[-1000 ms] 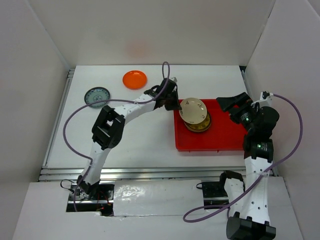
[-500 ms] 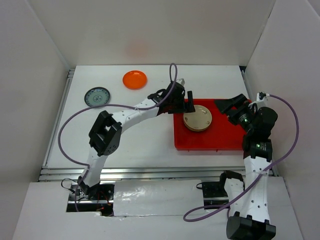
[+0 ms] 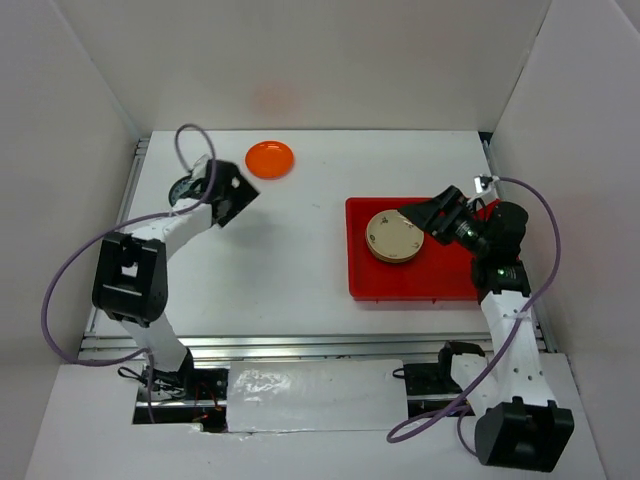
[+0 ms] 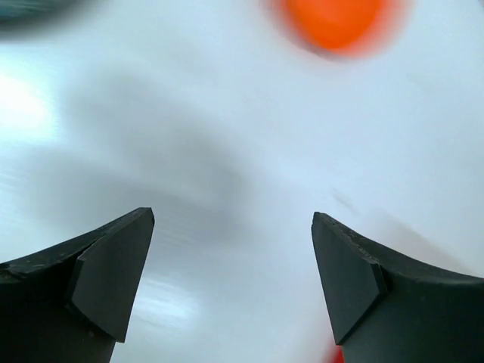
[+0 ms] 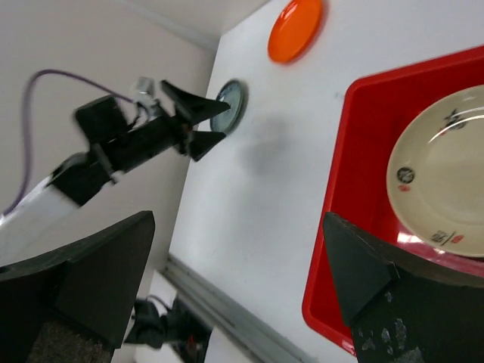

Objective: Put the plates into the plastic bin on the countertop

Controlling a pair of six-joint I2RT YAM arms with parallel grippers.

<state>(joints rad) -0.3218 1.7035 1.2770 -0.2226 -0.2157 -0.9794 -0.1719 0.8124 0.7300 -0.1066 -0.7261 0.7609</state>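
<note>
white countertop (image 3: 290, 262), pale walls (image 3: 300, 60), red bin (image 3: 400, 283)

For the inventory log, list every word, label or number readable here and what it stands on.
No readable text anywhere.
Round cream plate in the red rectangular plastic bin: small dark and red marks near its rim, too small to read.

- Far wall panel (image 3: 300, 50): plain white, upright, spanning the far side. A faint pink patch (image 3: 272, 98) shows left of centre.
- Left wall panel (image 3: 60, 200) and right wall panel (image 3: 585, 100): plain white, upright, one on each side.
- Near cover board (image 3: 90, 430): white and flat, with a glossy crinkled sheet (image 3: 310, 388) at its centre.
</note>
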